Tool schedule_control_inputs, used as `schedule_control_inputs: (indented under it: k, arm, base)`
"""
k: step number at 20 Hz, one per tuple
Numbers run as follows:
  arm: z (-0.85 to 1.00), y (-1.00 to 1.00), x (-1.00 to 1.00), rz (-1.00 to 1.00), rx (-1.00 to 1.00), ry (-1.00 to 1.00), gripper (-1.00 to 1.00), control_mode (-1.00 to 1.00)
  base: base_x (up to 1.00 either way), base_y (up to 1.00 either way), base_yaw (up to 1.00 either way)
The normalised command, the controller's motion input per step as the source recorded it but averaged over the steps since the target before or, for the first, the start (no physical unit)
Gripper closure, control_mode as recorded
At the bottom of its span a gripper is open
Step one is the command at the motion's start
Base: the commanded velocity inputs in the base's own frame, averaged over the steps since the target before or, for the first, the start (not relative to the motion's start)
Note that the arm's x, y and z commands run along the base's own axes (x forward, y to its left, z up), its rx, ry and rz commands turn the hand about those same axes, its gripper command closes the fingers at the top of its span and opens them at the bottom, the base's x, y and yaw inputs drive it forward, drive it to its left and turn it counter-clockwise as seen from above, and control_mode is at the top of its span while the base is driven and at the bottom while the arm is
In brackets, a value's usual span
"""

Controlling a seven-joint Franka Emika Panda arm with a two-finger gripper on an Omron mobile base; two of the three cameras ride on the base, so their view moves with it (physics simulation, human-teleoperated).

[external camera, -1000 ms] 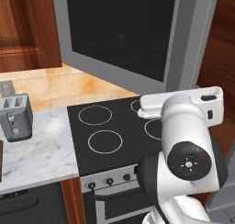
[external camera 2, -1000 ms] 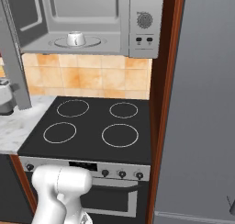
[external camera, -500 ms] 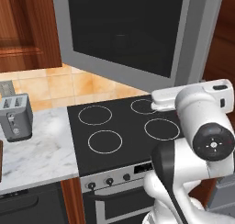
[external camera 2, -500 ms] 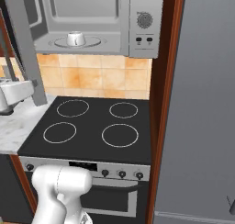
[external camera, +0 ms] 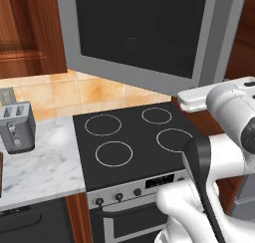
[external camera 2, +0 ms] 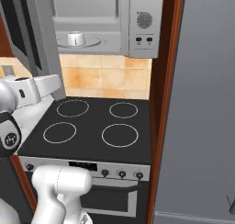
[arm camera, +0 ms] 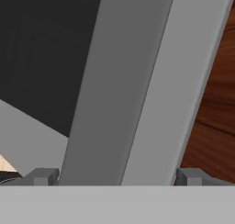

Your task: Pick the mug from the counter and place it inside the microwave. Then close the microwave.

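From the left base view I see the microwave [external camera: 149, 33] door swung wide toward me, its dark glass panel hanging above the stovetop [external camera: 134, 137]. My arm rises at the lower right, and a toaster [external camera: 17, 127] stands on the counter [external camera: 40, 162] to the left.

In the right base view the mug [external camera 2: 75, 38] already sits upright on the turntable inside the open cavity, its long axis vertical and its mouth up; I cannot make out which way the handle points. The control panel [external camera 2: 145, 21] faces me, and the door stands edge-on at the far left.

In the hand view the gripper [arm camera: 117, 176] has its tips spread wide with nothing between them, and the door's grey frame [arm camera: 137, 81] crosses close ahead, wood cabinet [arm camera: 211, 108] beyond it. What remains, I judge, is pushing the door shut. My worry: a finger could catch on the frame edge and slip past it, or a hard swing could jolt the mug over.
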Motion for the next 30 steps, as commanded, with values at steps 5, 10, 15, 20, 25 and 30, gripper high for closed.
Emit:
schedule_control_inputs:
  k: [5, 10, 15, 20, 25, 30]
  arm:
    - [0.0, -0.14, 0.3, 0.1, 0.0, 0.01, -1.0, -1.0]
    - [0.0, -0.08, 0.3, 0.09, 0.0, 0.05, -1.0, -1.0]
    - [0.0, -0.05, 0.34, 0.09, 0.0, 0.06, -1.0, -1.0]
    - [0.0, -0.02, 0.43, 0.1, 0.0, 0.08, -1.0, -1.0]
    - [0.0, -0.05, 0.38, 0.09, 0.0, 0.09, -1.0, -1.0]
    - [0.0, -0.07, 0.28, 0.07, 0.0, 0.09, -1.0, -1.0]
  base:
    - [0.0, 0.0, 0.0]
    - [0.0, 0.0, 0.0]
    - [0.0, 0.0, 0.0]
    - [0.0, 0.0, 0.0]
    - [0.0, 0.0, 0.0]
    - [0.0, 0.0, 0.0]
